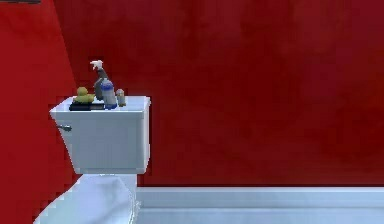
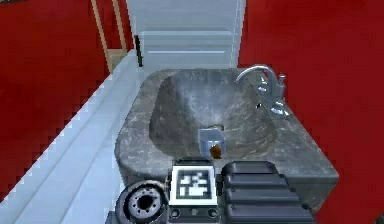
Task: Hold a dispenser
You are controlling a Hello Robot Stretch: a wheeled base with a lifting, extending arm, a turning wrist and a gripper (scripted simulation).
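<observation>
A grey bottle with a white trigger top [image 1: 104, 86], which fits a dispenser, stands upright on the white toilet tank [image 1: 105, 140] at the forward view's left. Beside it lie a yellow-green lump [image 1: 84, 97] and a small grey-brown thing [image 1: 121, 97]. In the arm side view the gripper's dark body [image 2: 140, 205] sits at the bottom edge, right of a white marked square [image 2: 195, 183], at the near rim of a grey stone sink [image 2: 150, 150]. Its far end is not clear, so I cannot tell whether it holds anything.
Red walls close in both views, with a pale baseboard and a light floor. The sink has a chrome tap [image 2: 265, 85] at its right and a small brown thing [image 2: 217, 152] in the basin. A white door [image 2: 190, 30] stands beyond it.
</observation>
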